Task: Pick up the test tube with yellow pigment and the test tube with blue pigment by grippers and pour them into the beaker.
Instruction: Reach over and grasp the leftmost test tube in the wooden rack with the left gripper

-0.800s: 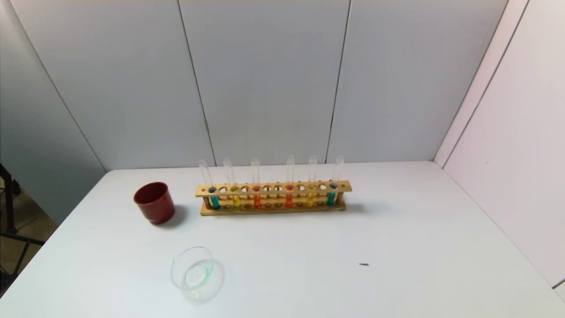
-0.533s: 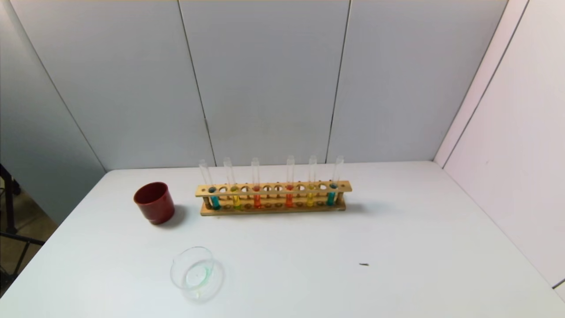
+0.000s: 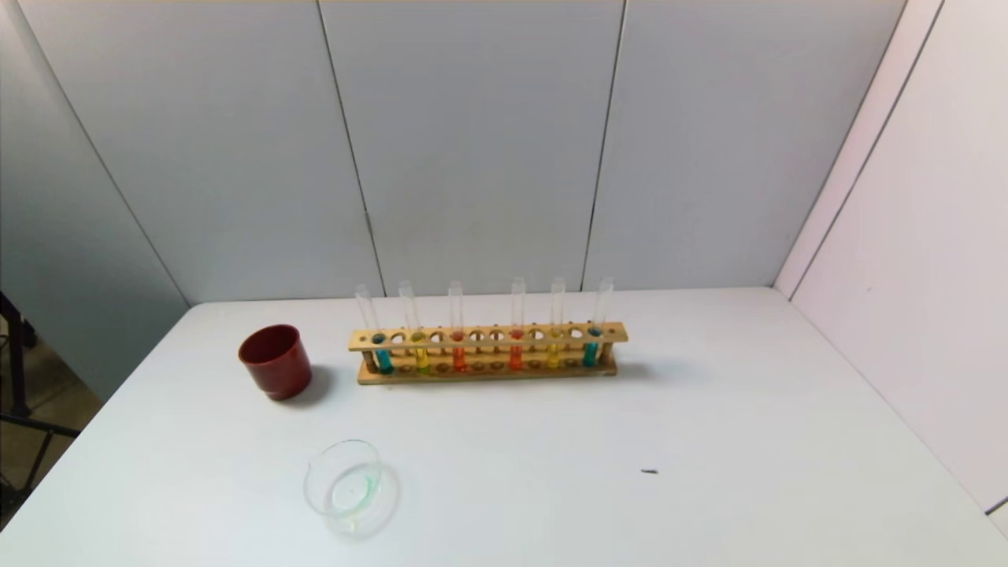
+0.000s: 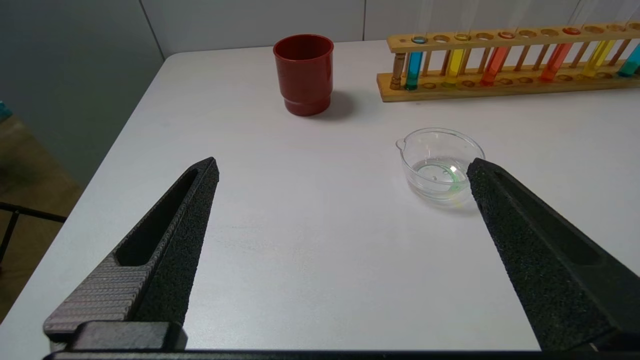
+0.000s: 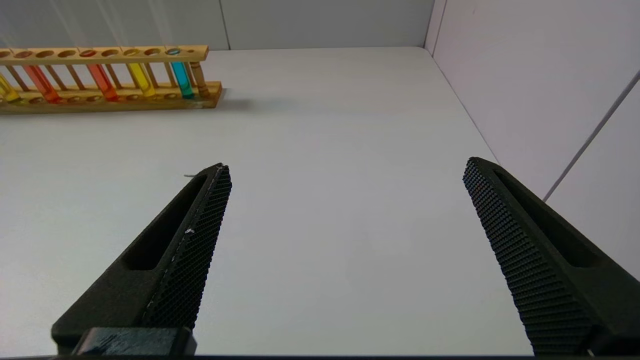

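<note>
We have not begun: both tubes stand in the rack (image 3: 488, 354) at frame centre. Left tool (image 4: 340, 170) and right tool (image 5: 347, 170) gape empty; next we reach for the yellow tube (image 3: 422, 358).

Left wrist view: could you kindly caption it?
Open left pincer above white table, near clear glass beaker.

Bright, even light all over the white table (image 3: 709, 409), with only soft shadows to the right of the red cup (image 3: 276, 361) and the wooden rack (image 3: 488, 354). Everything in the head view looks slightly soft.
</note>
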Action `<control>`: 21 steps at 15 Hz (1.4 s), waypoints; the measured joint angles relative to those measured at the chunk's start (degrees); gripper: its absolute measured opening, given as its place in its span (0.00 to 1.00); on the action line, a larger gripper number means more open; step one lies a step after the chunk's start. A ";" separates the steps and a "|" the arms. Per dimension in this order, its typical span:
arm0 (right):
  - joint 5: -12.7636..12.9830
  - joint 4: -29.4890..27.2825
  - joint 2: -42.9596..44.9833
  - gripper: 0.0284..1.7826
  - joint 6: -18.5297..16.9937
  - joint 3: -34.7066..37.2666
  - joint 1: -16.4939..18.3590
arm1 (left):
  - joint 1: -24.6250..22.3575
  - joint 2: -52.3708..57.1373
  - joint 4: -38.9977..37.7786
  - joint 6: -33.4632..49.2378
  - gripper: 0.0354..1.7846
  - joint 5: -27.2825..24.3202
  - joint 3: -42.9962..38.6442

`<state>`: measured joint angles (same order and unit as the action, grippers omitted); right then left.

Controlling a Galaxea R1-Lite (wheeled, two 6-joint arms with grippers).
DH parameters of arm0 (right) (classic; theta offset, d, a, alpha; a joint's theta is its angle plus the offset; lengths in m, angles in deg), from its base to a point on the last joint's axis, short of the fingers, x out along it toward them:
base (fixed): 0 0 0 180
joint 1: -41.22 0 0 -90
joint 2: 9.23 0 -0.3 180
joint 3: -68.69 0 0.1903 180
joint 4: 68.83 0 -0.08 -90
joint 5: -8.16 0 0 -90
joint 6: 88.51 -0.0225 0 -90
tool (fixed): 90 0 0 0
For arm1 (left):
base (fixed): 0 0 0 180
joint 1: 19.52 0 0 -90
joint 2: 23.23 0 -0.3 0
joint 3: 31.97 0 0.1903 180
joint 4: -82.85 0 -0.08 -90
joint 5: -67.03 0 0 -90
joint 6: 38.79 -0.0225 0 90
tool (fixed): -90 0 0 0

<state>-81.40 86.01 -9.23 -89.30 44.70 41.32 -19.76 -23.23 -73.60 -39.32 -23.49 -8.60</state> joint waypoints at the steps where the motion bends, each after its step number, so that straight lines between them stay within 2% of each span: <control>1: 0.00 -0.02 0.00 0.95 0.00 0.00 0.00 | 0.00 0.00 0.00 0.00 0.98 -0.02 0.00; 9: 0.00 0.00 0.00 0.95 0.02 0.00 0.00 | 0.00 -0.16 1.57 -1.15 0.98 0.34 0.44; 12: 0.00 0.00 0.00 0.95 0.02 0.00 0.00 | 0.02 -3.91 1.60 -3.63 0.98 -2.41 2.11; 16: 0.00 -0.02 0.00 0.95 0.02 0.00 0.00 | 0.09 -18.36 -2.72 -1.16 0.98 -6.50 11.65; 21: 0.00 0.00 0.00 0.95 0.02 0.00 -0.02 | 1.32 -42.64 -18.79 -0.71 0.98 -7.49 19.83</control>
<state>-81.40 86.01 -9.23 -89.28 44.70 41.30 -18.44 -65.87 -92.39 -40.02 -30.98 11.23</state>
